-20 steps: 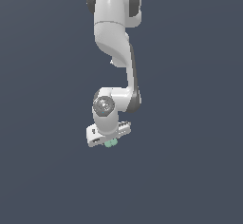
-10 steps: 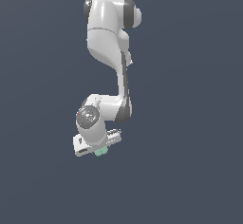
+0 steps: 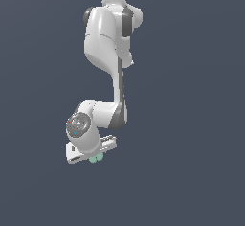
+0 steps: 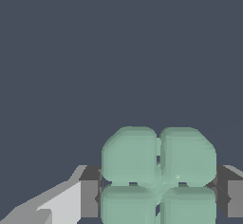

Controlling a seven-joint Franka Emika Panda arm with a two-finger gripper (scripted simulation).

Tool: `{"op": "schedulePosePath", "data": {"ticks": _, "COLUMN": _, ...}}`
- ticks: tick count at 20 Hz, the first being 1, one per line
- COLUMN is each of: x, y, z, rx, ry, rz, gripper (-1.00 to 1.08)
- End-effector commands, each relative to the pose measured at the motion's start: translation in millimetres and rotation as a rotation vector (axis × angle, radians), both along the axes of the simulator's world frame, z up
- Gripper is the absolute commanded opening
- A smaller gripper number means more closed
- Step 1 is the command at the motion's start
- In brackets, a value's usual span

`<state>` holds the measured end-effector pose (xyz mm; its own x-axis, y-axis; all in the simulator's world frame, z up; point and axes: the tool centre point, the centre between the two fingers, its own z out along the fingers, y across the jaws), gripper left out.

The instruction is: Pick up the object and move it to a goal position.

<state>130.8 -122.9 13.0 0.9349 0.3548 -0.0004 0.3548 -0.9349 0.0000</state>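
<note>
The object [image 4: 159, 173] is a pale mint-green block of rounded lobes, filling the space between my dark finger pads [image 4: 90, 197] in the wrist view. My gripper [image 4: 159, 194] is shut on it, one pad pressed against each side. In the exterior view the object [image 3: 96, 158] peeks out as a small green lump under the white gripper [image 3: 92, 155], at the low end of the bent white arm [image 3: 115, 76].
Only a flat dark blue-grey ground [image 3: 191, 124] shows around the arm in both views. No other objects, walls or edges are visible.
The arm has swung toward the exterior view's left and slightly lower, carrying the object along in the shut gripper.
</note>
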Motion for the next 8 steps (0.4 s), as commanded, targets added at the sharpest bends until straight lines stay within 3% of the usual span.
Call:
{"op": "schedulePosePath", "data": {"ticks": 1, "x": 3.4, "y": -2.8, "z": 0.1, "rx": 0.000, "ry": 0.000, "rz": 0.000, "gripper": -1.00}}
{"op": "schedulePosePath", "data": {"ticks": 8, "x": 6.6, "y": -6.2, "z": 0.4, "rx": 0.000, "ry": 0.000, "rz": 0.000, "gripper": -1.00}}
